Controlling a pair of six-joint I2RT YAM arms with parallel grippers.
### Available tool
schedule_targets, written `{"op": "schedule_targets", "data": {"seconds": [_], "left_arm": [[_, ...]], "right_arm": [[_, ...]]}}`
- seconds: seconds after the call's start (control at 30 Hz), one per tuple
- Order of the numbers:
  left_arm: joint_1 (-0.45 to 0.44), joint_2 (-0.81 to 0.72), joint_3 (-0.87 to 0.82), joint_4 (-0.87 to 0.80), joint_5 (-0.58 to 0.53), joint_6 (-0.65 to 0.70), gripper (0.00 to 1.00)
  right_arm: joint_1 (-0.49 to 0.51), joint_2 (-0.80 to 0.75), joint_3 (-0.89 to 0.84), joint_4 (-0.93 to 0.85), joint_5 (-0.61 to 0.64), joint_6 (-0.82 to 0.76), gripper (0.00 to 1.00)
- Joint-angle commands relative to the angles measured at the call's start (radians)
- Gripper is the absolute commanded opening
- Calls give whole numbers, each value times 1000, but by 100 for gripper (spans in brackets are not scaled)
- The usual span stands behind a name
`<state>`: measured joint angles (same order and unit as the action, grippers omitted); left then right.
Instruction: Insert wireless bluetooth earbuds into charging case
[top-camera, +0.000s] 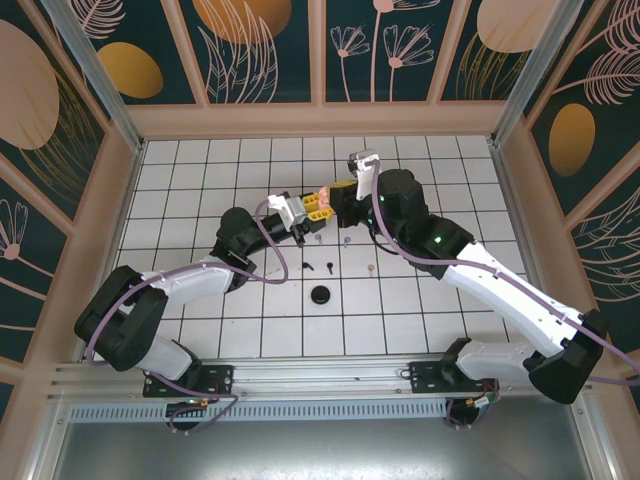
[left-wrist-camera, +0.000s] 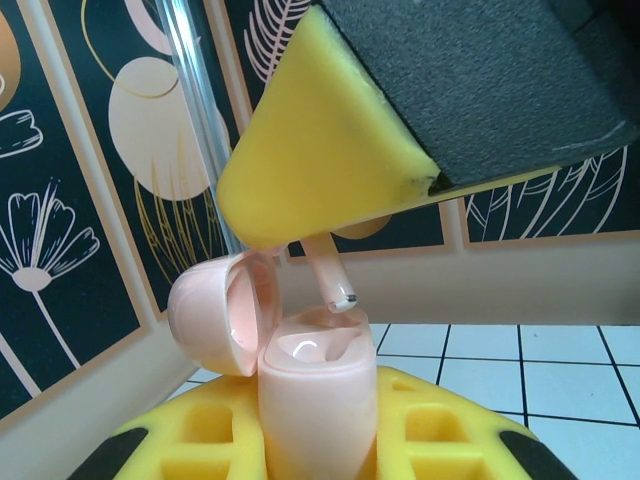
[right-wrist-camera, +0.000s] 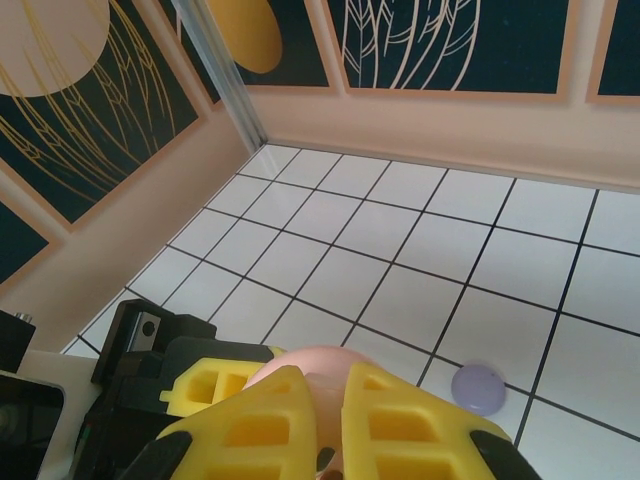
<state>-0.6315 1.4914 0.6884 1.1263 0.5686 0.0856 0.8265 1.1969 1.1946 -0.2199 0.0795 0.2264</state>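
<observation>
Right gripper: yellow foam pads closed tight on the small pink stemmed earbud. The stem hangs below the pads, slightly tilted, with its tip just over the mouth of the glossy pink charging case. I can't tell whether it touches. The case sits directly beneath, hinged open to the left and pinched upright in the left gripper. I judge the coming move runs straight down the stem axis.

White grid-tiled table walled by dark floral panels in pale frames
</observation>
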Motion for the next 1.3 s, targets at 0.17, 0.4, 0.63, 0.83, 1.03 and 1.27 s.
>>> {"op": "schedule_targets", "data": {"seconds": [0.17,0.4,0.63,0.83,1.03,1.27], "left_arm": [[-8,-23,29,70,19,-25,0],[-9,-19,43,86,31,-56,0],[-11,-22,46,87,30,-58,0],[-13,-17,51,89,23,-58,0],[-14,-19,53,89,16,-55,0],[-13,-17,51,84,20,-55,0]], "right_arm": [[6,10,-24,24,22,-7,10],[19,12,-54,30,44,-22,10],[56,41,-62,28,98,-55,10],[106,70,-50,-2,157,-93,10],[116,60,-62,-23,185,-100,10],[116,64,-54,-28,194,-103,11]]}}
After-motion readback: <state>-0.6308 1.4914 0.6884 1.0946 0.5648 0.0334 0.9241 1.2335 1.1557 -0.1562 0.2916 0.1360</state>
